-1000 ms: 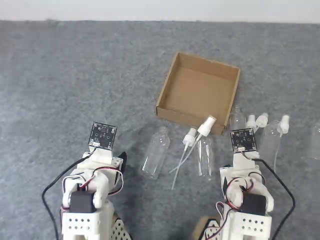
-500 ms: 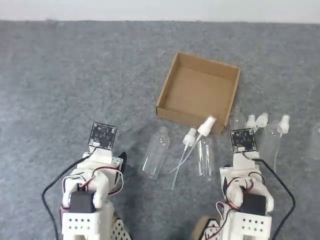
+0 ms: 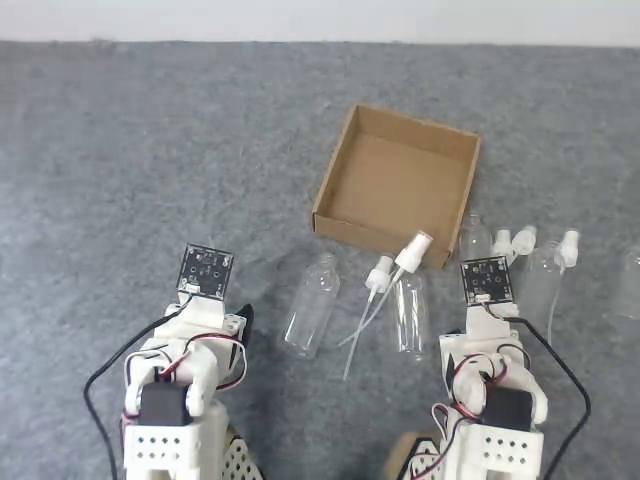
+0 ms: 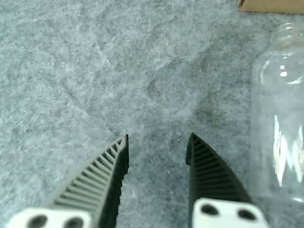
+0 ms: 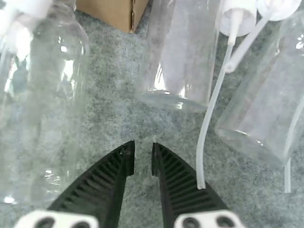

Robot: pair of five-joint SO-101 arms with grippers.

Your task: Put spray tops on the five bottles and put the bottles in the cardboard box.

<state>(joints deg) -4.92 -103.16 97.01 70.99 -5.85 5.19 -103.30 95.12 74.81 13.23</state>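
Note:
The open cardboard box (image 3: 395, 185) stands at the table's middle back. In front of it a clear bottle (image 3: 312, 305) lies without a top, beside a second bottle (image 3: 410, 315) that has a spray top (image 3: 413, 252) at its neck. A loose spray top (image 3: 380, 273) lies between them. More bottles (image 3: 540, 280) and spray tops (image 3: 524, 238) cluster at the right. My left gripper (image 4: 158, 140) is open over bare carpet, next to the topless bottle (image 4: 280, 109). My right gripper (image 5: 142, 146) is shut and empty, just short of two bottle bases (image 5: 183, 52).
Grey carpet (image 3: 150, 150) covers the table, with free room on the left and at the back. One more bottle (image 3: 630, 285) lies at the far right edge. Both arm bases (image 3: 170, 410) stand at the front edge.

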